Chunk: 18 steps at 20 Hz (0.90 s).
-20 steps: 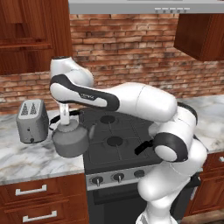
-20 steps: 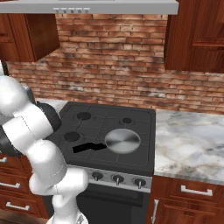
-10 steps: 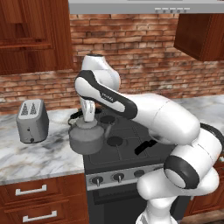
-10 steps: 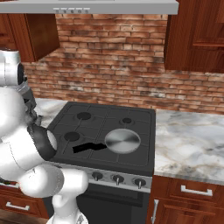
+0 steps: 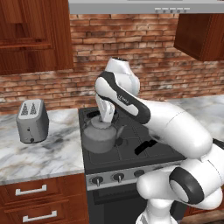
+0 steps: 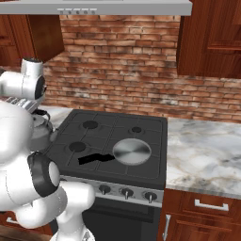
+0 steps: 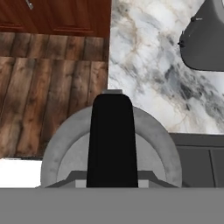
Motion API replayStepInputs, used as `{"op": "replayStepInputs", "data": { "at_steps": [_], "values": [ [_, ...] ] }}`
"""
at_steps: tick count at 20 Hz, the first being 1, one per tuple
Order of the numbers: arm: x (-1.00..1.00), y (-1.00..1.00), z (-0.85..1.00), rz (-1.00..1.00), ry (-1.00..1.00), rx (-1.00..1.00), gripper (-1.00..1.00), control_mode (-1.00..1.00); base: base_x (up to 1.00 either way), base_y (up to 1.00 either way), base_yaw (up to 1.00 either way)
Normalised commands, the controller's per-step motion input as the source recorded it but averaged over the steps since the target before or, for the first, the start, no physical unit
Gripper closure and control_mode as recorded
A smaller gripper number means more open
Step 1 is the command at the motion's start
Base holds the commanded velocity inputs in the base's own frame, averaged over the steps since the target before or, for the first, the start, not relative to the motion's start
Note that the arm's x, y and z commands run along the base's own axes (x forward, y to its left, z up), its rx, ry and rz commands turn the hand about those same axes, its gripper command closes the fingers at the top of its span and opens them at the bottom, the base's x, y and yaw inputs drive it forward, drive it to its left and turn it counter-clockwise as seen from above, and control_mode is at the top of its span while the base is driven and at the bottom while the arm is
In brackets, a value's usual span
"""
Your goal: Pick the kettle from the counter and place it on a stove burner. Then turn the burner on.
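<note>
Item, nearest: the control knobs [image 5: 113, 177] along the stove's front panel are sitting untouched, below and in front of the cooktop; one of them is waiting for the later step.

Item: the kettle [image 5: 101, 137] is hanging from the gripper [image 5: 106, 117] over the front left part of the black stove [image 5: 131, 151], just inside the edge where the counter [image 5: 48, 151] is ending. Whether its base is touching the grate or riding a little above cannot be told. The spout is pointing to the arm's right, toward the middle of the cooktop.

Item: the gripper is standing closed on the kettle's arched black handle [image 7: 110, 140], which is running straight up the middle of the hand view with the grey body directly beneath. The hold is looking centred.

Item: the stove burner [image 6: 77, 147], front left, is lying just right of the kettle in the right base view, so the remaining travel is likely a short shift inward and then down. A steel disc [image 6: 132, 151] is occupying the front right position.

Item, farther: the toaster [image 5: 32, 120] is standing well apart on the counter. The brick wall [image 5: 131, 61] is closing the scene behind.
</note>
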Motion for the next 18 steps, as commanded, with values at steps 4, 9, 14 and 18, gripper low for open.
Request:
{"op": "replayStepInputs", "data": {
  "at_steps": [4, 9, 14, 18],
  "values": [
    [0.44, -0.33, 0.0, 0.0, 0.0, 0.01, 1.0, -1.0, 0.0, 0.0, 0.0],
    [0.55, -0.26, 0.0, 0.0, 0.0, 0.0, 1.0, -1.0, 0.0, 0.0, 0.0],
    [0.45, -0.28, 0.0, 0.0, 0.0, 0.0, 1.0, -1.0, 0.0, 0.0, 0.0],
    [0.32, -0.33, 0.0, 0.0, 0.0, 0.0, 1.0, -1.0, 0.0, 0.0, 0.0]
  ]
}}
